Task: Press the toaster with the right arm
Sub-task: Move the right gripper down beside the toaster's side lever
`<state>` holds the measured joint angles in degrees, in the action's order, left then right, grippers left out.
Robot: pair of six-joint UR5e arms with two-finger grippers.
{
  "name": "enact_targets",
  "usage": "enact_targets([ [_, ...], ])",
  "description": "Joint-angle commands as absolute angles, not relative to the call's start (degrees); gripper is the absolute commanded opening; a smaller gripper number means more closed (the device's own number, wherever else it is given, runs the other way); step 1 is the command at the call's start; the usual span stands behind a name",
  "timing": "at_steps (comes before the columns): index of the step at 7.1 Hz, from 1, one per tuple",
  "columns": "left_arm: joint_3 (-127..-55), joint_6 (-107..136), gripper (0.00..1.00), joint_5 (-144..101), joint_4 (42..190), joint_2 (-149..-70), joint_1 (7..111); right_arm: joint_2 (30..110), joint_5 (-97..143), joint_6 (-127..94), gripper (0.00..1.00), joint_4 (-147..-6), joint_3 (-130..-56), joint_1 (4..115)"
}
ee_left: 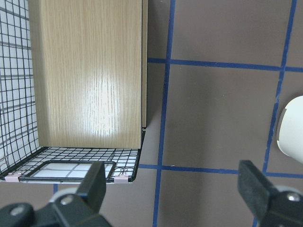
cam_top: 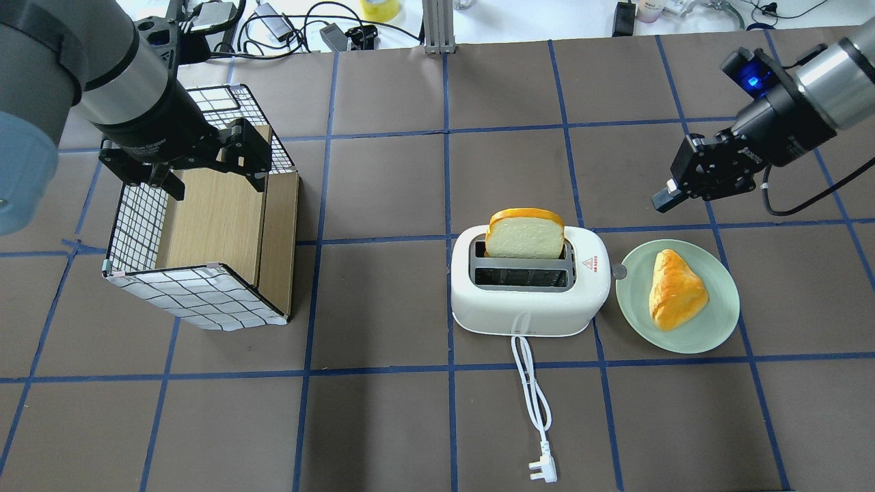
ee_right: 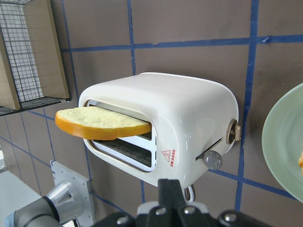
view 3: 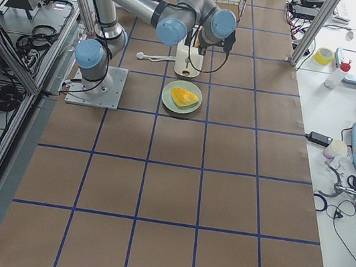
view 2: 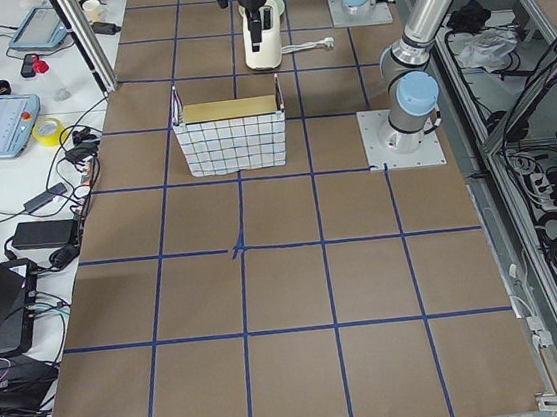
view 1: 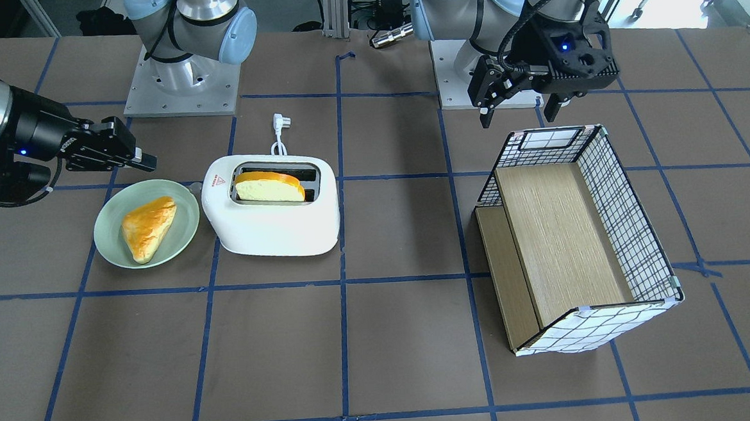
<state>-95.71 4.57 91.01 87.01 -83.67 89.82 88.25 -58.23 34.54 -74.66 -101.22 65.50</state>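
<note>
Right fingers (ee_right: 166,193) closed together, empty, hovering clear of toaster (ee_right: 189,113) lever end.

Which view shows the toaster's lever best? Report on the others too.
The right wrist view: the lever sits close and unblocked in its slot on the toaster end. Overhead shows only its knob beside the plate. Front-facing barely shows it; the side views are too small; the left wrist catches only the toaster's edge.

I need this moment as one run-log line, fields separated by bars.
right gripper: shut, near plate, not touching toaster | left gripper: open, over box | bread: sticking up from slot | press: not done
</note>
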Motion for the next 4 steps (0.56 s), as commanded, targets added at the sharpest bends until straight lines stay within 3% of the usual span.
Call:
enact_targets([
  [1,-95.7,4.6,1.0,91.0,87.0,-83.7,89.8,87.4,-52.0,45.1,0.0,-74.6,-110.6,59.2],
  [4,-95.7,4.6,1.0,91.1,87.0,-83.7,89.8,87.1,-44.8,49.8,0.0,-74.9,-118.4,57.0],
])
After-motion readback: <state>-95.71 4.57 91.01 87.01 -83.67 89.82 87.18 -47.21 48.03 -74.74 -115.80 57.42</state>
